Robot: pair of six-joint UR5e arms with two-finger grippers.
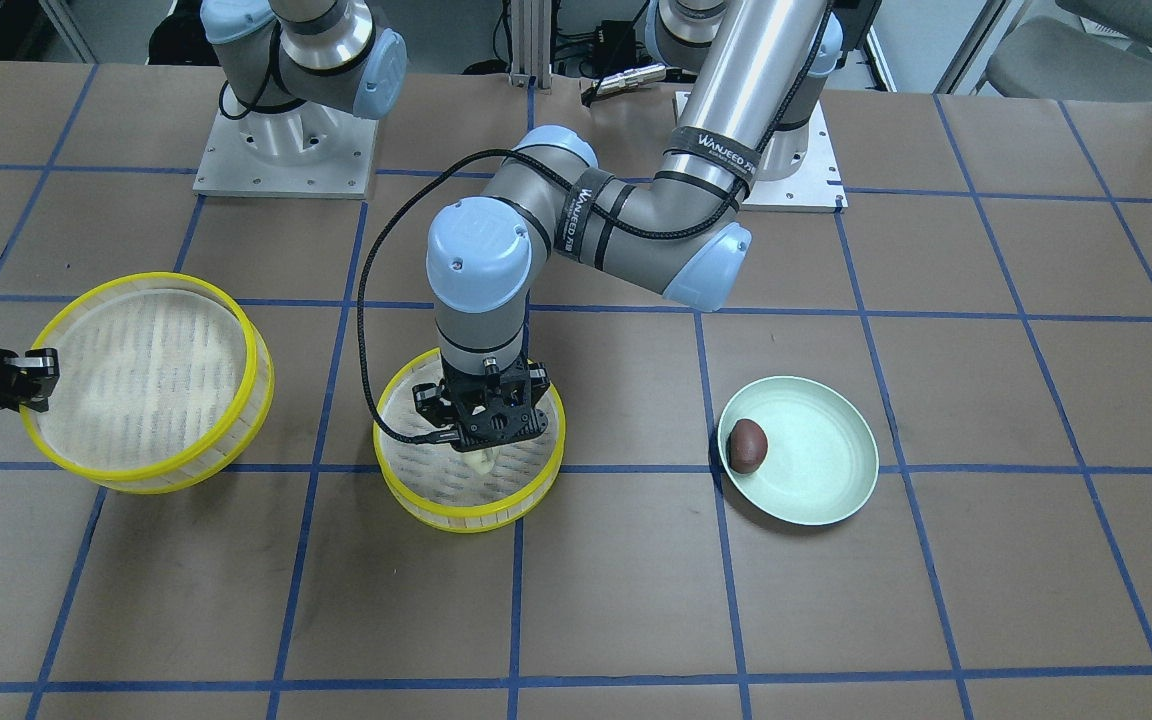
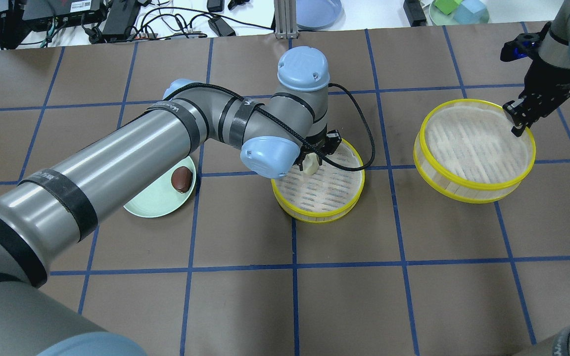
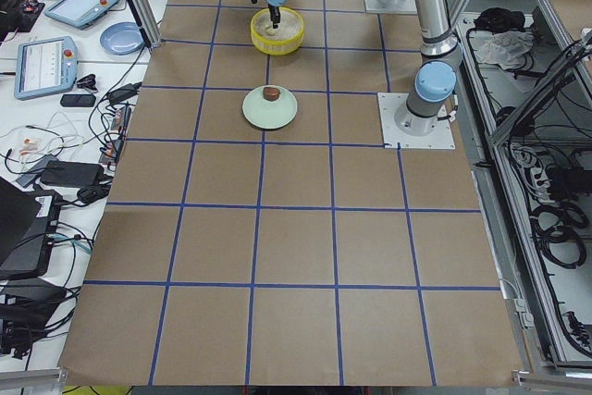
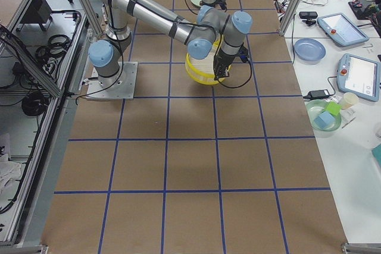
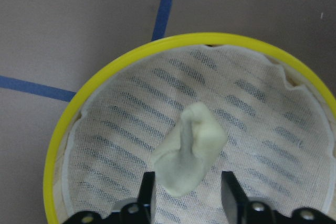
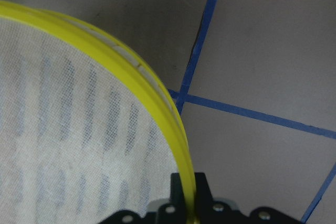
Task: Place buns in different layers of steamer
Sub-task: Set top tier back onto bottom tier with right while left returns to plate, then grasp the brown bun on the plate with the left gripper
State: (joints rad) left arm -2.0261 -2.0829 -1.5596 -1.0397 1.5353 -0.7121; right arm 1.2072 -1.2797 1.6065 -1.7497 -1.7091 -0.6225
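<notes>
Overhead view. Far left: mint-green round plate [image 2: 156, 210], partly hidden under the left arm's forearm; dark reddish-brown egg-shaped bun [image 2: 181, 178] lies on it, near the rim. Centre: first yellow-rimmed steamer tray [image 2: 314, 218], flat on the brown table with its blue tape grid [image 2: 364, 296]. Left gripper [image 5: 187, 179] hangs over it, jaws spread, pale cream blocky bun [image 5: 191, 145] between them over the white mesh, with a gap at one finger. The wrist covers part of the tray's rim. Right, well apart: second yellow-rimmed steamer tray [image 2: 468, 188], empty, looks tilted. Right gripper [image 2: 517, 127] is pinched on its far-right rim.
</notes>
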